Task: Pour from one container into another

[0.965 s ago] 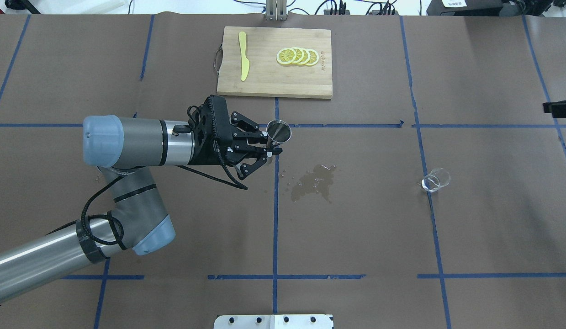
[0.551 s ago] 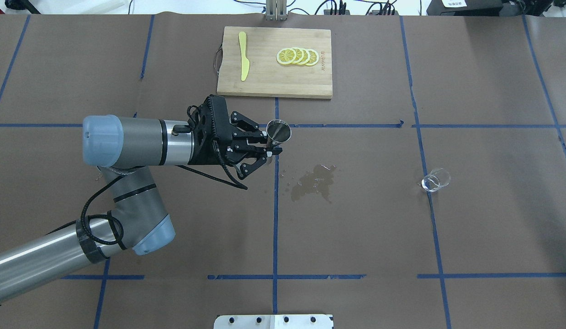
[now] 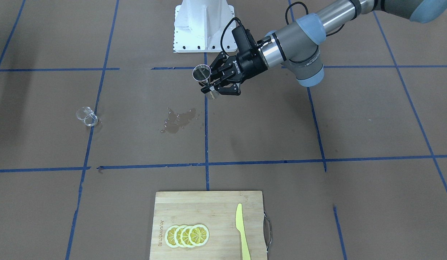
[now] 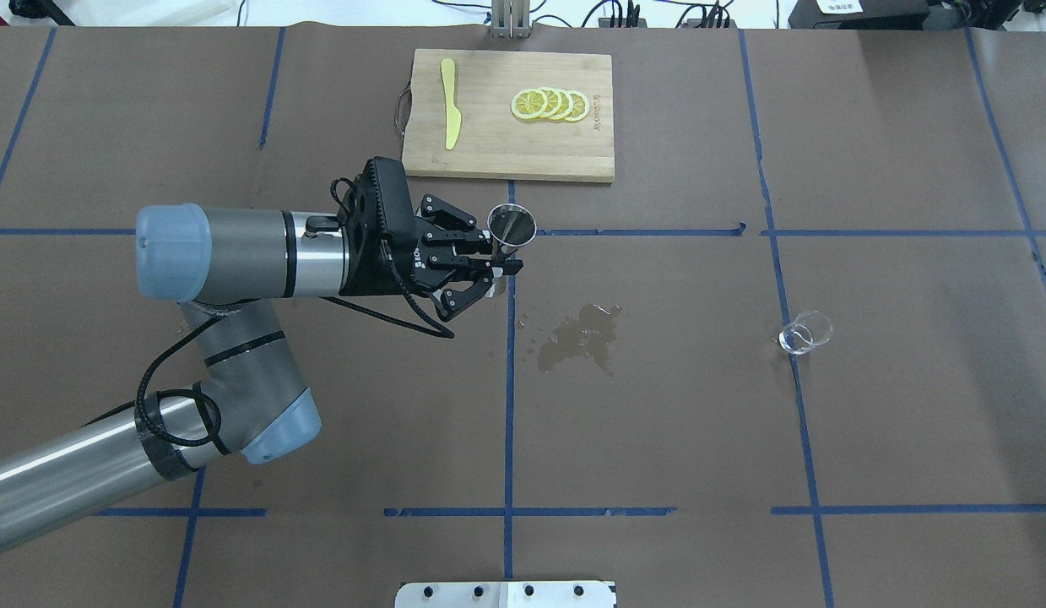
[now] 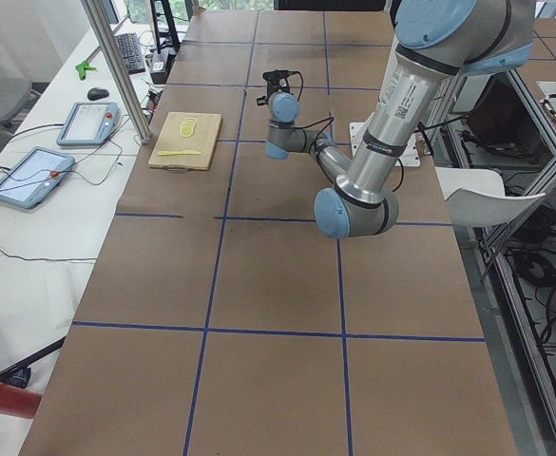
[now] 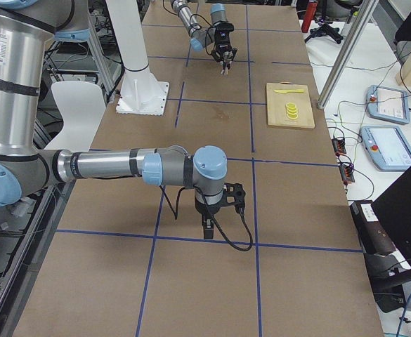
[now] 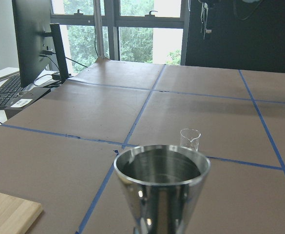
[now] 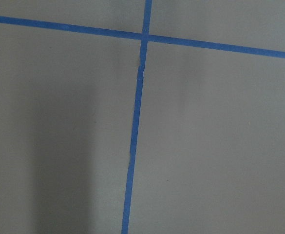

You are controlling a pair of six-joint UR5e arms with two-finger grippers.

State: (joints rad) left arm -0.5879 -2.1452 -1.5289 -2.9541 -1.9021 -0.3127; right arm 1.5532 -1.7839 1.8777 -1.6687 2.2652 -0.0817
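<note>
The left pincer grips the metal cup by its thin middle, up off the counter. The big left arm lies across the counter behind it, so that side is blocked.

Between the metal cup and the glass cup there is bare brown paper. Only a flat wet puddle lies on it, low enough for a pincer to pass over.

The glass cup stands alone, with open room all around it.

The cutting board, with a yellow knife and lemon slices, lies at the far edge. It is near the metal cup but not touching it.
</note>
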